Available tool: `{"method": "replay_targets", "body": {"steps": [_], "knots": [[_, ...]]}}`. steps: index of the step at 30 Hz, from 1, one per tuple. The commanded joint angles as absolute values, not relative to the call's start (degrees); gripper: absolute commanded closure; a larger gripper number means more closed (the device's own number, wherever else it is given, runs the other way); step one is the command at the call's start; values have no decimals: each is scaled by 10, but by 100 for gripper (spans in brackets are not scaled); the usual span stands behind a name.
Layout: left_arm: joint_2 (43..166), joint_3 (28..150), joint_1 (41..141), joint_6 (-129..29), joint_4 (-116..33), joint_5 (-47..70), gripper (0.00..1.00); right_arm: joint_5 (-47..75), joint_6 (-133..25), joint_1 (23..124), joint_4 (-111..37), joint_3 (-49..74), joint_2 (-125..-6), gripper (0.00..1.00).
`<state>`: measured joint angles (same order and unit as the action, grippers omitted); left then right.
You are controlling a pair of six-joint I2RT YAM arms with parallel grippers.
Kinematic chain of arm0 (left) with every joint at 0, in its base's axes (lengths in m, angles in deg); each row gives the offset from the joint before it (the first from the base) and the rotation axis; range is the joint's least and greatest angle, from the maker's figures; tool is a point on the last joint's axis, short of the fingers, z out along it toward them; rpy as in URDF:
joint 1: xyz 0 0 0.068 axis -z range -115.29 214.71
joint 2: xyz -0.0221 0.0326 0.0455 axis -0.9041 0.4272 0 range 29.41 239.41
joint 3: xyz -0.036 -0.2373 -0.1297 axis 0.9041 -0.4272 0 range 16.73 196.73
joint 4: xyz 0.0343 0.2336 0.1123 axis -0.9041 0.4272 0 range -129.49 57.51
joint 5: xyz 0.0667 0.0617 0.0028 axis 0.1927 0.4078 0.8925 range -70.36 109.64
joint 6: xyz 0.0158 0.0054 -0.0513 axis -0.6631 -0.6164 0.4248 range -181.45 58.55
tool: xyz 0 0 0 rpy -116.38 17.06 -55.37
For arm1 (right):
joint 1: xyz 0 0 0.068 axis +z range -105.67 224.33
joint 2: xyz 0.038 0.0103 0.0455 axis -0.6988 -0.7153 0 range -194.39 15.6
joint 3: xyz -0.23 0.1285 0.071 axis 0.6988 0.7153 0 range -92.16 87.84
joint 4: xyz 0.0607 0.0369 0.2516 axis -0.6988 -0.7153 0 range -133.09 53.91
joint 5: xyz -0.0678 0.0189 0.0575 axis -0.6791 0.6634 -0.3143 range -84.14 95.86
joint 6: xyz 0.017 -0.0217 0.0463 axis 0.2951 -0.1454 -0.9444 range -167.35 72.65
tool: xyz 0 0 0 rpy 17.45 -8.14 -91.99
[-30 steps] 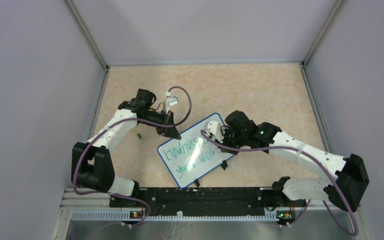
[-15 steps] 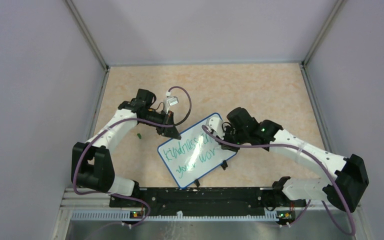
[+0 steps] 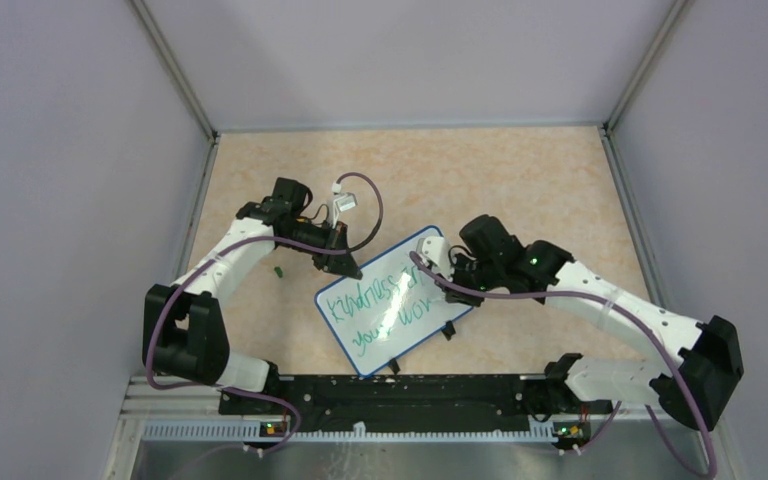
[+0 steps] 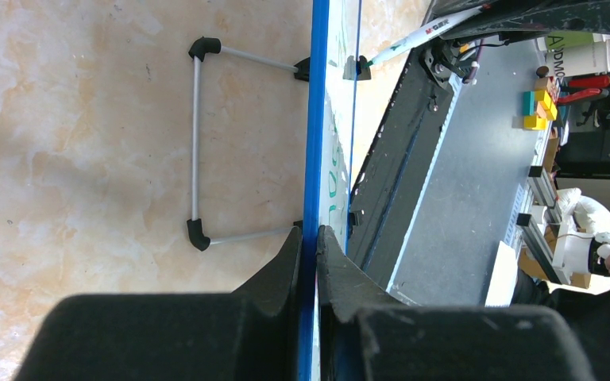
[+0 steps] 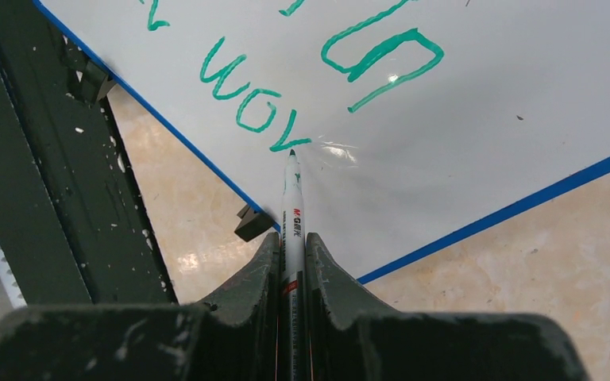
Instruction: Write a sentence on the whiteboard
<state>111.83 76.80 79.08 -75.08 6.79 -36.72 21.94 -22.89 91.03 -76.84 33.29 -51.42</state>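
Observation:
The whiteboard (image 3: 405,332) stands tilted on the table, blue-rimmed. The sentence (image 3: 378,302) in green script reads "kindness in" over "your wor". My left gripper (image 3: 350,268) is shut on the board's upper left rim; in the left wrist view (image 4: 308,234) the jaws clamp the blue edge (image 4: 314,119). My right gripper (image 3: 447,280) is shut on a white marker (image 5: 292,214). The marker's green tip is held slightly off the board (image 5: 484,103) just after "wor" (image 5: 246,103).
A small green cap (image 3: 277,270) lies on the table left of the board. The board's wire stand (image 4: 197,143) rests on the table behind it. A black rail (image 3: 400,390) runs along the near edge. Grey walls enclose the table.
My right gripper has shifted a little to the right with the marker along the second line. The left arm and the board have not moved.

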Motion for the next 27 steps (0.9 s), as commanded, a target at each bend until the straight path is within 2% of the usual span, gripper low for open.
{"method": "replay_targets", "body": {"steps": [1,27], "knots": [[1141,745,805,-767,69,-303,100,223,-224,904,-771,327,-482,100],[1137,744,806,-767,69,-302,100,205,-245,880,-732,347,-506,100]]}}
